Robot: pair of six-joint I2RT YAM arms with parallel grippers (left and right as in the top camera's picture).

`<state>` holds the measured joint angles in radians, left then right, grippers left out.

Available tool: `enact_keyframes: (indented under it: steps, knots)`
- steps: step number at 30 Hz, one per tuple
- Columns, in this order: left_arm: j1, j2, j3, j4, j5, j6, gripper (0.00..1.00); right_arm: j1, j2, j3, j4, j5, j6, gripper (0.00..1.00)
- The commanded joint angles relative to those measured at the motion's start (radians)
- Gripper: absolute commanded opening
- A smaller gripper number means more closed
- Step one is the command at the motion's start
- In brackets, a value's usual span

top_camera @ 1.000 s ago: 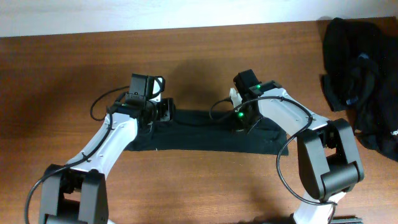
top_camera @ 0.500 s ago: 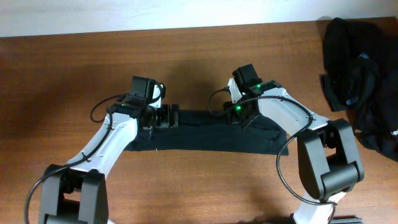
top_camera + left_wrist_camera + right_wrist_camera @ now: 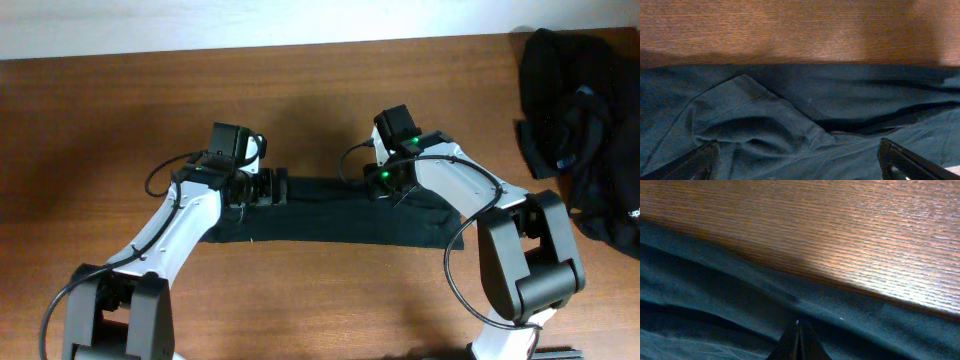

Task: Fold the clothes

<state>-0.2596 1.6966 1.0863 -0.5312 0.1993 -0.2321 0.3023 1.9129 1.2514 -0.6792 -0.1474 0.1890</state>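
Overhead: folded black garment (image 3: 330, 215) lies as a long flat strip across the middle of the table (image 3: 120, 110). Heap of black clothes (image 3: 580, 120) sits at the far right edge, well apart from the strip. Left gripper (image 3: 272, 188) is at the strip's upper left edge; right gripper (image 3: 385, 183) is at its upper edge, right of centre.
Left wrist: fingers (image 3: 695, 165) spread wide, nothing between them, above a rumpled fold (image 3: 755, 115).
Right wrist: fingers (image 3: 799, 342) pressed together, tips at the fabric near its edge; whether cloth is pinched cannot be told.
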Motion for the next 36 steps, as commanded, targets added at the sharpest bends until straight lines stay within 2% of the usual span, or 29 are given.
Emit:
enact_keyframes:
  steps: [1,16,19,26,29,31,36]
  knots:
    - [0.005,-0.021,0.014,-0.001,0.014,0.001,0.99,0.005,0.016,-0.018,0.003,0.025,0.011,0.04]
    - [0.004,-0.021,0.014,-0.001,0.014,0.001,0.99,0.005,0.024,-0.018,-0.222,-0.044,0.011,0.04]
    - [0.004,-0.021,0.014,-0.001,0.014,0.001,0.99,0.005,0.024,-0.019,-0.233,-0.043,0.011,0.08]
    - [0.004,-0.021,0.014,-0.001,0.014,0.001,0.99,0.005,0.024,-0.082,-0.177,-0.044,0.011,0.10]
    - [0.005,-0.021,0.014,-0.001,0.014,0.001,0.99,0.005,0.024,-0.127,-0.177,-0.044,0.011,0.10]
    - [0.004,-0.021,0.014,-0.001,0.014,0.001,0.99,0.005,0.024,-0.140,-0.200,-0.045,0.011,0.04]
    - [0.005,-0.021,0.014,-0.001,0.014,0.001,0.99,0.005,-0.025,-0.116,-0.267,-0.045,0.010,0.04]
